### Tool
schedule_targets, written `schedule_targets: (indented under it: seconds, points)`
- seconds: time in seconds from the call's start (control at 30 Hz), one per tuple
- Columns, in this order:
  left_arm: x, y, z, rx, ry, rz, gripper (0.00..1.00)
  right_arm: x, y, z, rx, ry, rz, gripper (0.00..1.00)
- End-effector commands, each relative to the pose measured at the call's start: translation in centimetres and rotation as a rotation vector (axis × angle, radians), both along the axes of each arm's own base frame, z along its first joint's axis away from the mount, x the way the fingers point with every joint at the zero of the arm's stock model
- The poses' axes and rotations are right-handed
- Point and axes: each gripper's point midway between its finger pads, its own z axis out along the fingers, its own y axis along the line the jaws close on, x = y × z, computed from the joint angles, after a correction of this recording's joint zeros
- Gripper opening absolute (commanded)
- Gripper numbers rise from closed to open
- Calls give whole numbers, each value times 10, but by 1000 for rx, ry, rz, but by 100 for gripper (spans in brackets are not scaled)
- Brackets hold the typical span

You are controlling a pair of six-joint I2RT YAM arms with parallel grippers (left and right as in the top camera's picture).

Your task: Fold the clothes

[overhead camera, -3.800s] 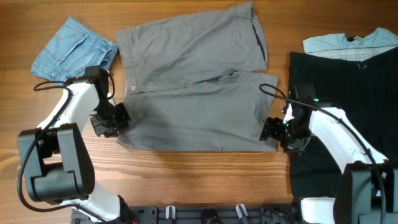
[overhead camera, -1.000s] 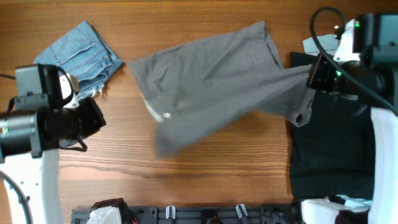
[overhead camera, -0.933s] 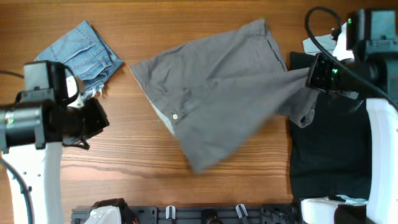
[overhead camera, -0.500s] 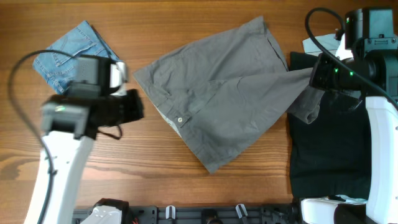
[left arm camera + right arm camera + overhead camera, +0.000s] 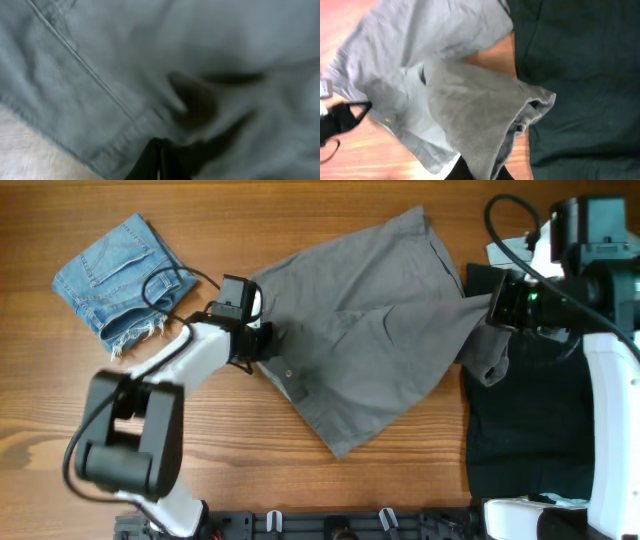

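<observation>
The clothes, large grey shorts (image 5: 360,330), lie spread diagonally across the middle of the table. One corner is lifted off the table towards the right. My right gripper (image 5: 497,305) is shut on that corner, and in the right wrist view the grey cloth (image 5: 465,105) hangs in a fold from the right gripper (image 5: 480,172). My left gripper (image 5: 267,343) rests at the shorts' left edge by the waistband. Its fingers (image 5: 150,162) are shut, with the tips against the grey fabric (image 5: 100,60). I see no cloth between them.
Small blue denim shorts (image 5: 120,275) lie at the back left. A black garment (image 5: 530,420) covers the right side, also under the hanging grey corner (image 5: 575,60). A pale blue garment (image 5: 505,250) shows at the back right. Bare wooden table (image 5: 250,440) lies in front.
My left arm has swung down from a raised pose at the left onto the shorts' waistband edge. The shorts have settled flatter. The right gripper still holds its corner in about the same place.
</observation>
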Motion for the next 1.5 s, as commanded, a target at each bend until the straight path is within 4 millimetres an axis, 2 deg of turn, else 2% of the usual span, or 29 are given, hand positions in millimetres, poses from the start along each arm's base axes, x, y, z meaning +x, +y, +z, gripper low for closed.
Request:
schedule_targets:
  seconds: [0.0, 0.03, 0.07, 0.17, 0.27, 0.33, 0.43, 0.47, 0.5, 0.57, 0.63, 0.67, 0.73, 0.83, 0.9, 1.0, 1.1, 1.2, 1.23, 1.3, 1.4, 1.47]
  points:
    - [4, 42, -33, 135, 41, 119, 4, -6, 3, -32, 26, 96, -5, 4]
    - [9, 49, -35, 135, 30, 143, 4, -6, 3, -37, 26, 103, -4, 4]
    - [24, 60, -33, 118, -12, 202, 4, -4, 4, -43, 26, 107, -4, 4]
    - [58, 78, -14, 67, -107, 289, 4, -2, 14, -50, 78, 112, 15, 4]
    - [101, 92, 24, 15, -216, 328, 4, -1, 24, -62, 127, 127, 31, 4]
    - [121, 98, 52, 16, -258, 329, 4, -4, 24, -76, 126, 154, 29, 4]
    - [126, 99, 80, 44, -236, 261, 4, -9, 24, -100, 131, 198, 20, 4]
    - [121, 97, 85, 49, -206, 243, 6, -11, 25, -107, 135, 211, 21, 4]
    - [103, 86, 90, 15, -112, 181, 12, -16, 25, -119, 133, 235, 21, 4]
    - [78, 73, 87, -49, -4, 153, 19, -18, 24, -127, 131, 248, 23, 4]
    - [43, 59, 82, -111, 140, 106, 24, -16, 24, -131, 130, 243, 27, 5]
    - [19, 51, 80, -137, 229, 60, 26, -14, 24, -130, 130, 232, 27, 5]
    - [-16, 36, 84, -176, 356, -20, 28, -9, 25, -130, 131, 211, 28, 4]
    - [-57, 24, 92, -180, 499, -103, 37, -4, 25, -129, 132, 193, 30, 5]
    - [-75, 16, 97, -171, 565, -128, 41, -4, 25, -129, 131, 192, 30, 5]
    - [-92, 10, 103, -162, 594, -150, 45, -5, 25, -129, 131, 194, 31, 5]
    - [-121, 10, 108, -137, 595, -158, 54, -5, 25, -129, 131, 194, 30, 5]
    - [-138, 20, 96, -88, 581, -74, 64, -4, 25, -129, 131, 191, 32, 5]
    - [-146, 21, 87, -91, 572, -27, 65, -4, 25, -129, 130, 190, 32, 5]
    - [-162, 21, 65, -106, 577, 68, 59, -3, 24, -129, 126, 189, 31, 5]
    - [-175, 11, 47, -180, 600, 94, 49, -3, 24, -129, 123, 186, 31, 5]
    - [-182, 9, 31, -183, 610, 134, 48, -2, 24, -129, 123, 182, 31, 5]
